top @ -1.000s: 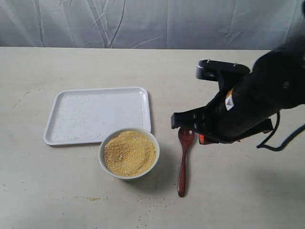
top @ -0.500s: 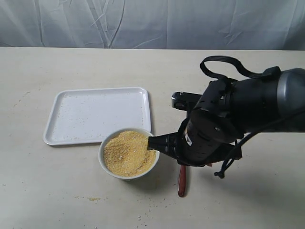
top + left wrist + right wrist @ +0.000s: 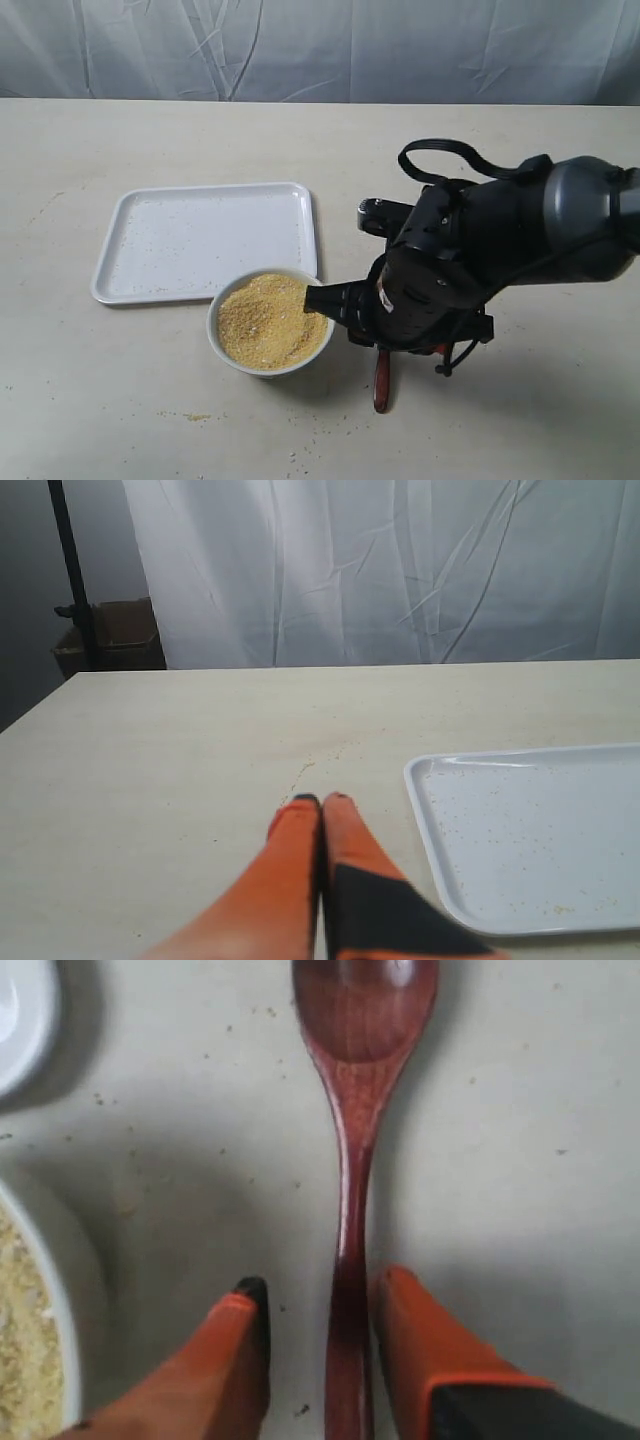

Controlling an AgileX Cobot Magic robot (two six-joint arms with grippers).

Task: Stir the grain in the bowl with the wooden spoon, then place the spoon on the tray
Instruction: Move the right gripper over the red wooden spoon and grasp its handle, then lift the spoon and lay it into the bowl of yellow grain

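The wooden spoon lies flat on the table, its handle end showing below the right arm. My right gripper is low over the handle, open, with one finger on each side; one finger nearly touches the handle, the other stands off. The white bowl heaped with yellow grain stands just left of the arm, its rim close to the fingers. The white tray lies behind the bowl. My left gripper is shut and empty, over bare table beside the tray; the exterior view does not show it.
The bulky right arm hides most of the spoon in the exterior view. Loose grain crumbs dot the table in front of the bowl. A pale curtain hangs behind the table. A black stand and a cardboard box sit beyond the table's far corner.
The right arm has swung down and leftward over the spoon, covering its head and upper handle, and then settled slightly lower. Spoon, bowl and tray have not moved.
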